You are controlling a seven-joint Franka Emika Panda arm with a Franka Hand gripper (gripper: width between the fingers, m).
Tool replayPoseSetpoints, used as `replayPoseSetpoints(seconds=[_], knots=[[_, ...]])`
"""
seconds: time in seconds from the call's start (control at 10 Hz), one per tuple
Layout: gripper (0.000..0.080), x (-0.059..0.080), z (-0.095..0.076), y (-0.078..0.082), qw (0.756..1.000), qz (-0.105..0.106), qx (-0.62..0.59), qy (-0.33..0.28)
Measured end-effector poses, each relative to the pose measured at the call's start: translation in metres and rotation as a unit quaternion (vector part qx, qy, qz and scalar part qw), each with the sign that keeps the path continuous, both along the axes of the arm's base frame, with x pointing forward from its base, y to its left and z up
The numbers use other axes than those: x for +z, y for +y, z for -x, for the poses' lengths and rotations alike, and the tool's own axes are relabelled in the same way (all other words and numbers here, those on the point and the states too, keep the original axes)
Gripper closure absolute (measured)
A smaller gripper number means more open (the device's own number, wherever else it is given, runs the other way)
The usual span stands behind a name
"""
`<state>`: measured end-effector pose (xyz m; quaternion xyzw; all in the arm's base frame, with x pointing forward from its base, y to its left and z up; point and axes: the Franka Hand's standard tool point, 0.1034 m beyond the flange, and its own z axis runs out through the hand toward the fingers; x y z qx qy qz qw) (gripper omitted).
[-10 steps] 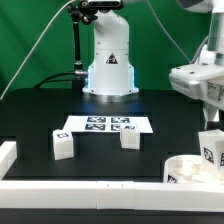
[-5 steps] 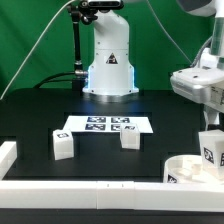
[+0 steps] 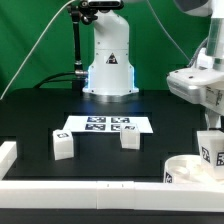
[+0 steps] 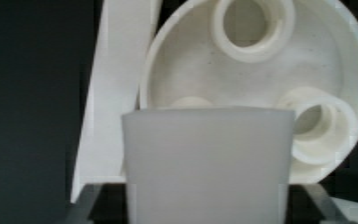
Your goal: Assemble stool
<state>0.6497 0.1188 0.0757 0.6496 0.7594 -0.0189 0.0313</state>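
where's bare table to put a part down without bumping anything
Bare table lies between the robot base and the marker board, and on the exterior view's left of that board. Crowded: the exterior view's right, where the jaws hold a leg over the seat.

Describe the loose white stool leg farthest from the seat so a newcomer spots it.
Find the flat white marker board on the black table in front of the robot's white base. Off its front corner on the exterior view's left stands the small chunky white plastic block leg. Unlike the other loose leg by the board's front edge, it is the leftmost block in that view.
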Motion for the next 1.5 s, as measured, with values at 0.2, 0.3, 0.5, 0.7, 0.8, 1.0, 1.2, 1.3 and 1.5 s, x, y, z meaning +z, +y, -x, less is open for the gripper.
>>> replayPoseSetpoints(seconds=[0.2,0.3,0.5,0.7,0.8,1.0,1.2,1.3,1.5], knots=[[0.0459,0.000,0.000,-0.002,0.997,-0.003,-0.078,-0.003],[0.0459,-0.001,0.002,-0.003,0.989,-0.003,-0.150,-0.001],[0.0459,-0.001,0.008,-0.004,0.962,0.003,-0.273,0.008],[0.0459,-0.001,0.013,-0.004,0.916,0.013,-0.400,0.026],[0.0459,-0.001,0.013,-0.004,0.911,0.013,-0.411,0.024],[0.0459,-0.001,0.013,-0.003,0.880,0.015,-0.474,0.018],[0.0459,-0.001,0.013,-0.003,0.845,0.017,-0.535,0.012],[0.0459,-0.002,0.013,-0.004,0.823,0.017,-0.567,0.008],[0.0459,-0.003,0.011,-0.010,0.765,-0.001,-0.644,0.007]])
